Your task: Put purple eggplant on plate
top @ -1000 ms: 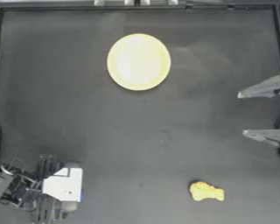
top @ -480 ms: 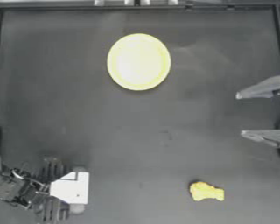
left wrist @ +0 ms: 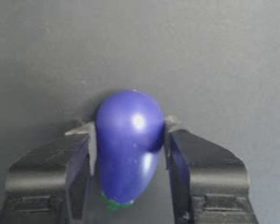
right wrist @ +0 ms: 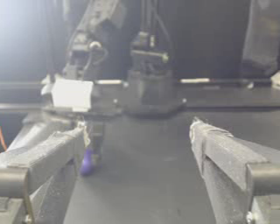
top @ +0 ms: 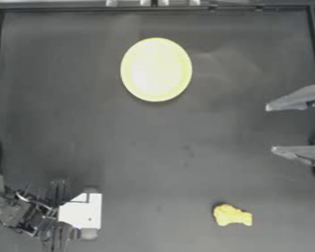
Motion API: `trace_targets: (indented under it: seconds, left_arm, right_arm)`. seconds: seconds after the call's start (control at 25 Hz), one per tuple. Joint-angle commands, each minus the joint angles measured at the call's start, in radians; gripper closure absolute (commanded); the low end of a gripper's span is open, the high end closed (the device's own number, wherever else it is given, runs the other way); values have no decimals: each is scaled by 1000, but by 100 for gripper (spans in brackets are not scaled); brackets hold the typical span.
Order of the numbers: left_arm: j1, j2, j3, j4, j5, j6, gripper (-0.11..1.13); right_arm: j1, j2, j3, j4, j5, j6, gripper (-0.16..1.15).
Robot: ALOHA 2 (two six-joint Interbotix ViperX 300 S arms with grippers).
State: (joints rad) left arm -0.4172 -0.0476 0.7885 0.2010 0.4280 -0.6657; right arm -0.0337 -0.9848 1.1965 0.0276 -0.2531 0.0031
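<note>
Left gripper (top: 81, 231) is sitting at the near-left corner of the table (top: 68, 123). Compared with a second ago its wrist has been sliding a little rightward and nearward along the near edge; the white block on top has been shifting with it.

Left wrist view: the purple eggplant (left wrist: 128, 142) is sitting between the two jaws, green tip toward the wrist, rounded end poking out past the fingertips. Jaws are pressing both flanks, so the left claw is closing on the eggplant or has just closed. The top view is not showing the eggplant at all; the wrist is covering it. Right wrist view is showing a purple sliver (right wrist: 87, 162) under the left arm, low to the table, so it is probably not lifted yet.

The plate (top: 155, 69) is lying far and centre, bare, well apart from the left gripper. Nothing is on it.

Small lumpy yellow object (top: 232, 215) is lying near, right of centre, untouched and off the straight path to the plate.

Right gripper (top: 295, 125) is parked at the right edge, jaws spread wide, holding nothing, unchanged from the earlier frames.

Judgement: the grasp phase is finishing; lift and a long carry to the far centre are remaining. The glossy rounded body could slip in the pinch.
</note>
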Motion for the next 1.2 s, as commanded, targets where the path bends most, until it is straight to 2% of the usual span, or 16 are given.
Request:
trace_targets:
  seconds: [0.04, 0.24, 0.44, 0.64, 0.76, 0.96, 1.2]
  left_arm:
    - [5, -32, -23, 0, -2, 2, 65]
    - [31, -95, -28, 21, 8, 11, 62]
    - [94, -222, -25, 146, 28, 15, 62]
    - [212, -328, -12, 278, 29, 21, 63]
    - [302, -390, -9, 321, 28, 92, 63]
    - [434, -437, -28, 321, 15, 247, 64]
    - [595, -390, -95, 314, -2, 423, 64]
  right_arm:
    - [0, 8, -18, 2, -8, 0, -1]
    - [0, 8, -18, 3, -8, 2, -1]
    - [2, 8, -17, 3, -6, 3, -1]
    - [0, 14, -17, 3, -8, 3, -1]
    - [0, 28, -18, 2, -8, 3, -1]
    - [0, 51, -25, 3, -9, 3, -1]
    - [0, 60, -25, 3, -26, 2, -1]
